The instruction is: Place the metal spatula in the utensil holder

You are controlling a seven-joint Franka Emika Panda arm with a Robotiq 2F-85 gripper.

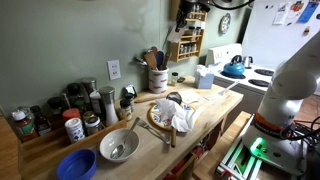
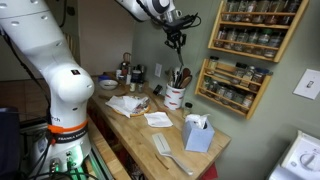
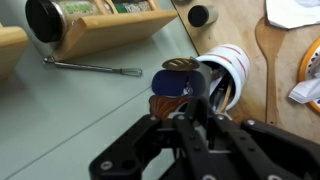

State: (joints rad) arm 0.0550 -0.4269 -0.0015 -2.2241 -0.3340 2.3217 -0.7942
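Right, the gripper hangs well above the utensil holder, jaws seemingly pinched on the metal spatula, its shaft dangling over the crowded mouth. Trouble ahead, I reckon: the tip could snag the wooden spoons or strike the rim, tipping the holder over.

Obs: utensil holder is a squat cream-white crock, upright at the back of the counter. The metal spatula, slender and grey, hangs near-vertical above the holder, not touching it
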